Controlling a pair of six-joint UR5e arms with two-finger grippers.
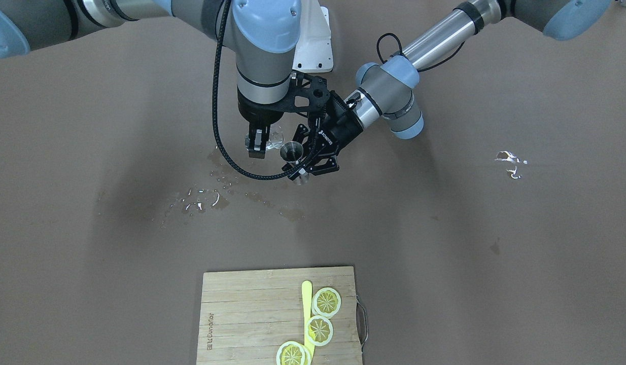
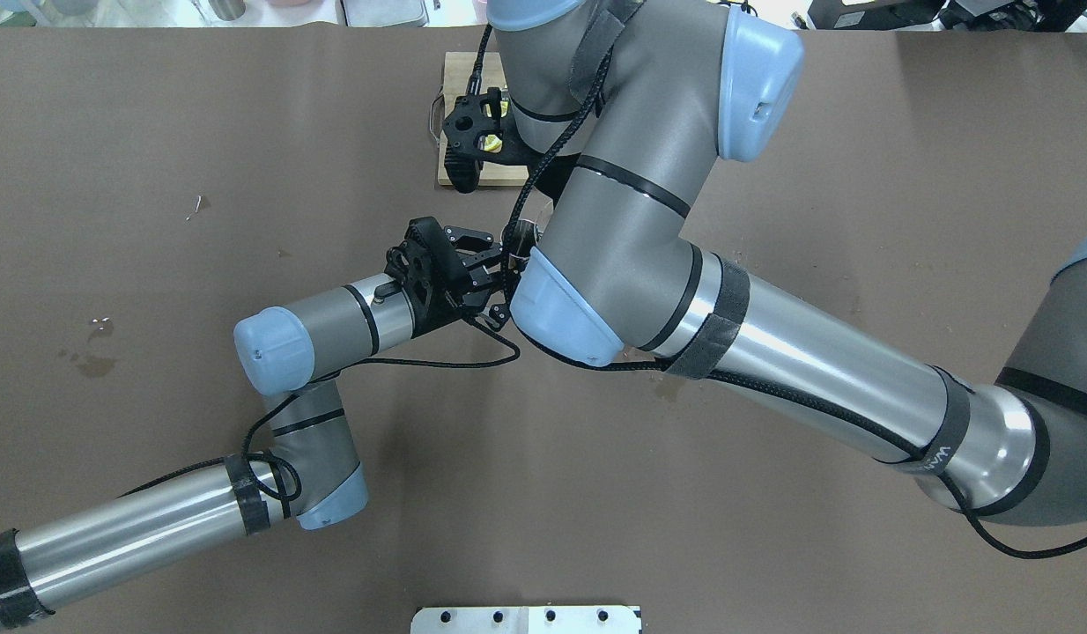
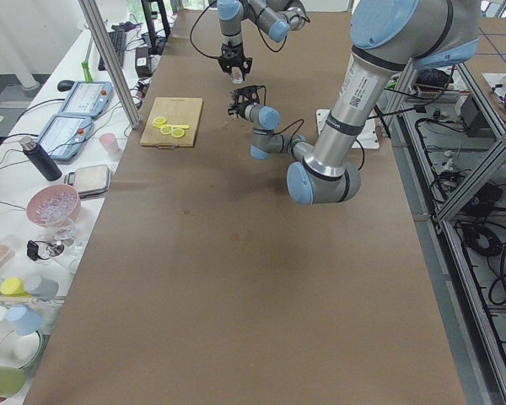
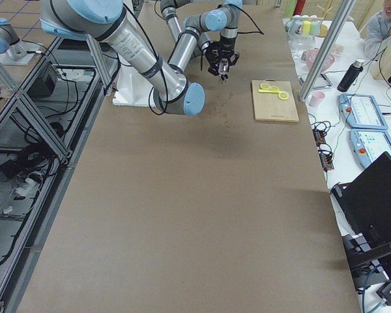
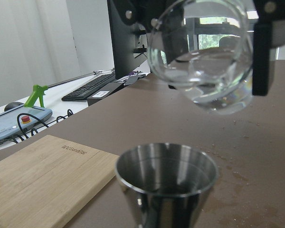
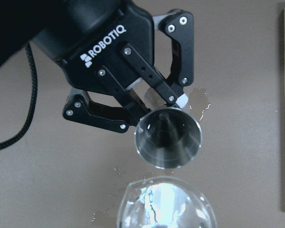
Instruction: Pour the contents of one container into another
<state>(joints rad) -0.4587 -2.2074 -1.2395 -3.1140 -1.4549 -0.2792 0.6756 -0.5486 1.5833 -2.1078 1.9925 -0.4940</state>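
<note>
The left tool [image 6: 154,111], its wrist lying nearly level over the bench [image 1: 445,228], is clamped on the narrow waist of the small dull-grey steel hourglass jigger [image 5: 166,183], which stands upright with one open cup upward. Just beyond and above that cup hangs the short clear drinking glass [image 5: 204,57], tipped on its side toward the jigger. The right tool [image 1: 262,143] points straight down from a vertical wrist, fingers closed on the glass. Wet spots [image 1: 292,214] mark the bench beneath both tools.
</note>
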